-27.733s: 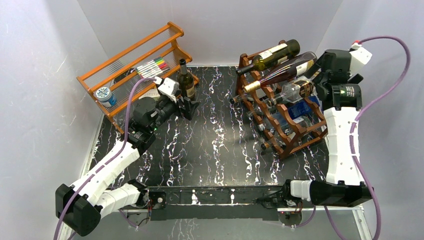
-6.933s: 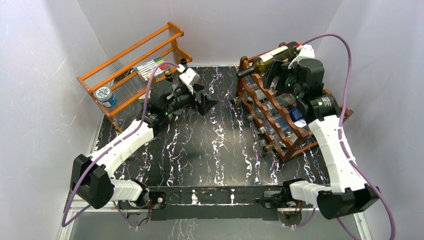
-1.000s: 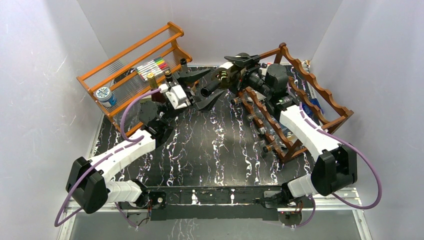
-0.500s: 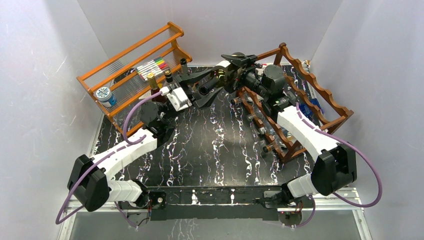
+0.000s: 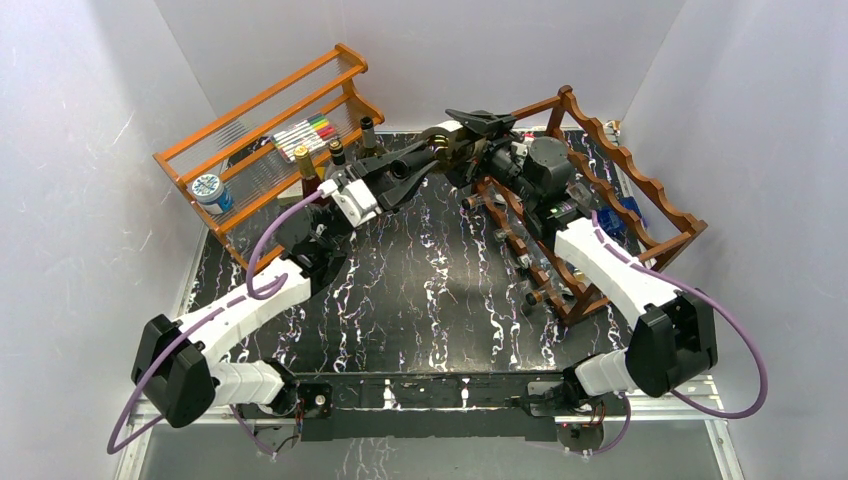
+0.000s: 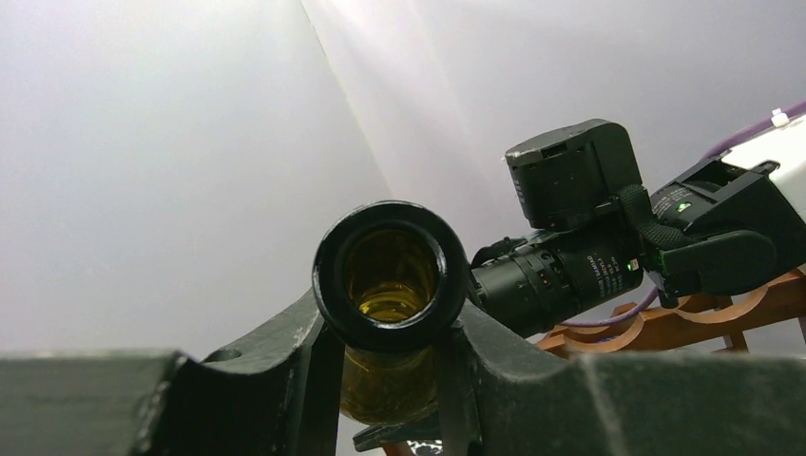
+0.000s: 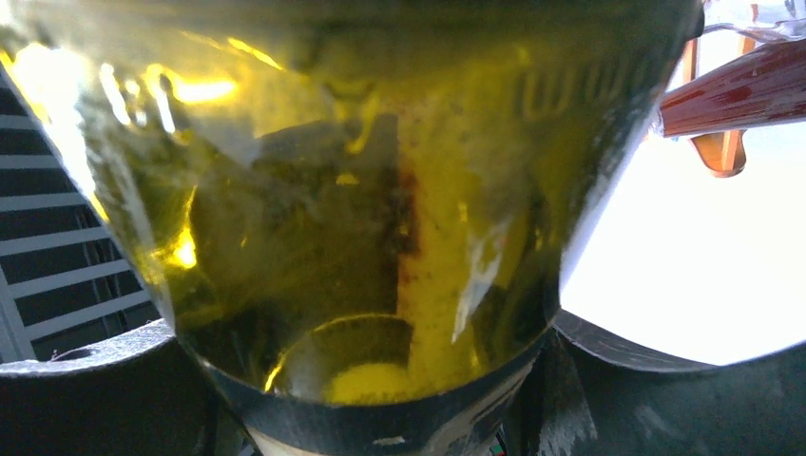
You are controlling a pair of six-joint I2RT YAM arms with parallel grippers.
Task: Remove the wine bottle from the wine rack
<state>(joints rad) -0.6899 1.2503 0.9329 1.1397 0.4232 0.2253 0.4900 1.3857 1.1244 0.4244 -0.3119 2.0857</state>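
The wine bottle (image 5: pixel 440 156), olive-green glass, hangs level in the air between the two arms, left of the dark reddish-brown wine rack (image 5: pixel 640 195). My left gripper (image 5: pixel 410 172) is shut on its neck. In the left wrist view the open mouth of the bottle (image 6: pixel 392 275) faces the camera, and the left gripper (image 6: pixel 390 375) has a black finger pressed against each side of the neck. My right gripper (image 5: pixel 466 143) is shut on the bottle's wide body. In the right wrist view the green glass of the bottle (image 7: pixel 361 190) fills the frame above the right gripper (image 7: pixel 380 408).
The lighter orange rack (image 5: pixel 235 115) stands at the back left with markers (image 5: pixel 305 132) on it and a small jar (image 5: pixel 208 188). Three upright bottles (image 5: pixel 367 132) stand beside it. More bottles (image 5: pixel 560 245) lie in the wine rack's lower tiers. White walls enclose the table.
My left gripper has reached up and right to the bottle's mouth and closed on its neck. The right gripper has closed on the body and carried the bottle far to the left.
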